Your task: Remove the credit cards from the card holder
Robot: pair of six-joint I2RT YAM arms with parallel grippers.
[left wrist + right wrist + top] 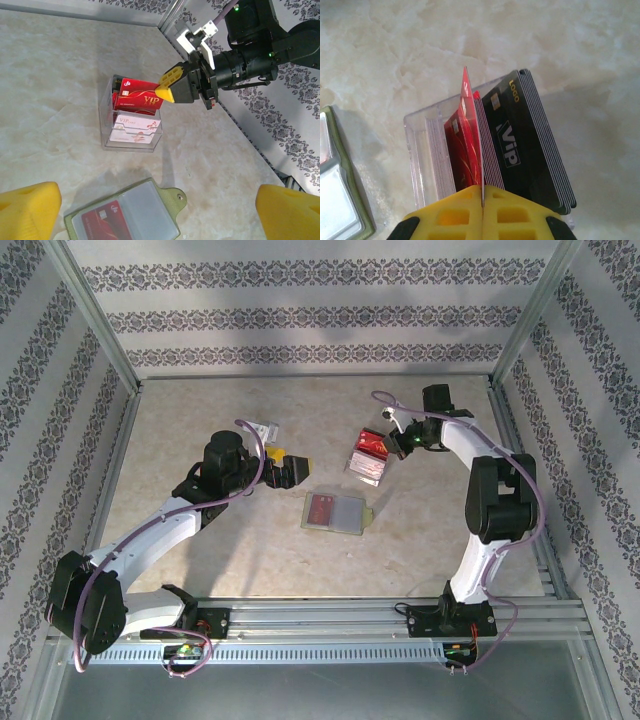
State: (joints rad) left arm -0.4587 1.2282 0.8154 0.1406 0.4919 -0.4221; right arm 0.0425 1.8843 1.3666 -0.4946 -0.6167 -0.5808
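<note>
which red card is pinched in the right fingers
The red VIP card sticking up from the clear box, clamped by the right gripper. The red stack sits lower, and another red card lies flat in the card holder.

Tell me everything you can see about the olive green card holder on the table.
The card holder is an olive-green bifold, lying spread open and flat on the marbled table. Its rim has a small snap tab. Inside are clear plastic pockets: one holds a red card, the next looks empty. Nothing grips it.
</note>
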